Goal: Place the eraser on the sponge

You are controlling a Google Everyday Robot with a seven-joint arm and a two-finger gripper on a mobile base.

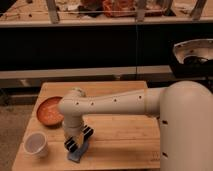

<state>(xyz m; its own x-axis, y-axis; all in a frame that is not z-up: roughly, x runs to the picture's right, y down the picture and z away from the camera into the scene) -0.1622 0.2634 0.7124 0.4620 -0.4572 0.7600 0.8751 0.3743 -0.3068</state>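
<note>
My gripper points down over the front left of the wooden table, at the end of the white arm that reaches in from the right. Its two black fingers stand apart, so it is open. Directly under them a flat blue sponge lies on the table, its upper end rising between the fingers. The eraser does not show as a separate thing; it is hidden by the gripper or out of view.
An orange bowl sits at the table's left side, just behind the gripper. A white cup stands at the front left corner. The robot's white body fills the right. A dark counter runs behind the table.
</note>
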